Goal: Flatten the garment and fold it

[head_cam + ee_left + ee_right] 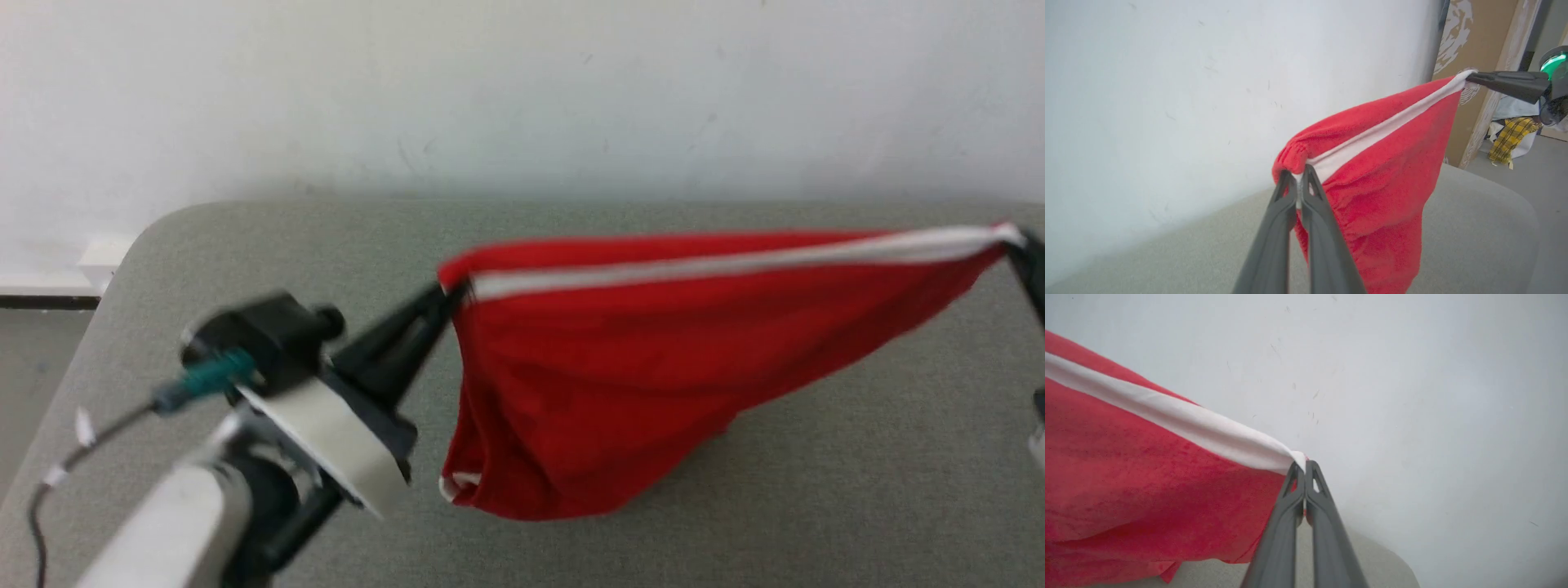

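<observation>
A red garment [620,367] with a white stripe along its top edge hangs in the air above the grey table [857,490], stretched between both grippers. My left gripper [453,296] is shut on its left corner, seen close up in the left wrist view with the gripper [1298,175] pinching the red cloth [1384,183]. My right gripper [1016,245] is shut on the right corner; in the right wrist view the gripper [1303,467] clamps the white stripe end of the garment [1147,477]. The garment's lower part sags toward the table.
A white wall [522,90] rises right behind the table's far edge. The table's rounded left corner [155,233] borders the floor. In the left wrist view a brown board [1486,53] and a yellow checked cloth [1511,136] lie beyond the table's right end.
</observation>
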Robot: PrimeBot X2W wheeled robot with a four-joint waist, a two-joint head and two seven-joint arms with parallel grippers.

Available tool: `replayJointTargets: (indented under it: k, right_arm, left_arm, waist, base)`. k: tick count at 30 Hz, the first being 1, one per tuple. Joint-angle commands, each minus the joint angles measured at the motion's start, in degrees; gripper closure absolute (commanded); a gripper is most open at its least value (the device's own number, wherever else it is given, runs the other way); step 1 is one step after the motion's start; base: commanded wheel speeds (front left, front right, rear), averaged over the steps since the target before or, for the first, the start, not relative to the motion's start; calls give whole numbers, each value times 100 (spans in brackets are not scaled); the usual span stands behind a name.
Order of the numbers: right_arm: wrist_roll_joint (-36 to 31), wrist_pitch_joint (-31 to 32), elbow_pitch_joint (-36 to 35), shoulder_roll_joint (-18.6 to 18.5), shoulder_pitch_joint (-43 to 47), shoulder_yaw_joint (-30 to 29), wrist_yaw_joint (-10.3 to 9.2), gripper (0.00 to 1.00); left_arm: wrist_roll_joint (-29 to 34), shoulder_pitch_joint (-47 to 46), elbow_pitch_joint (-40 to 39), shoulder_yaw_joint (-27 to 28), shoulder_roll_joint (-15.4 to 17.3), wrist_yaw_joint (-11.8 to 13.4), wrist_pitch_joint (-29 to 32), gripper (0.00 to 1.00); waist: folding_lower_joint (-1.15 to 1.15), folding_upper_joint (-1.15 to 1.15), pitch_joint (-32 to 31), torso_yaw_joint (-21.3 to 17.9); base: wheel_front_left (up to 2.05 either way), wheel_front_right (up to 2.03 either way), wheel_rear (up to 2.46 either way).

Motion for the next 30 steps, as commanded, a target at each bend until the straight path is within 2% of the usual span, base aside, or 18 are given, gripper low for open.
replayJointTargets:
  k: [1, 4, 9, 13, 17, 23, 30]
  right_arm:
    - [134, -26, -82, -68, -336, -13, -6, 100]
    - [303, 35, -121, -160, -720, 35, -6, 100]
    - [556, 189, 109, -537, -1837, 495, -6, 100]
    - [784, 269, 616, -777, -2987, 1028, -6, 100]
    - [822, 200, 1370, -945, -4367, 1789, -6, 100]
    - [653, -328, 2882, -631, -6500, 2688, -6, 100]
    - [320, -1129, 4582, 2, -8105, 3171, -6, 100]
  left_arm:
    - [-140, -293, -170, 183, 25, 88, 109, 100]
    - [-324, -607, -325, 393, 13, 178, 282, 100]
    - [-473, -1503, -251, 702, 96, 299, 731, 100]
    - [-591, -2320, 203, 825, 61, 337, 1033, 100]
    - [-634, -3350, 971, 821, -60, 239, 1198, 100]
    - [-334, -4986, 2405, 658, -321, 70, 1029, 100]
    - [120, -6470, 4011, 598, -794, 63, 41, 100]
  waist:
    - [0, 0, -17, -53]
    - [0, 0, 15, -104]
    - [0, 0, 356, -256]
    - [0, 0, 897, -411]
    - [0, 0, 1563, -572]
    - [0, 0, 2511, -828]
    - [0, 0, 3183, -1023]
  base:
    - [0, 0, 0]
    - [0, 0, 0]
    - [0, 0, 0]
    - [0, 0, 0]
    - [0, 0, 0]
    - [0, 0, 0]
    - [0, 0, 0]
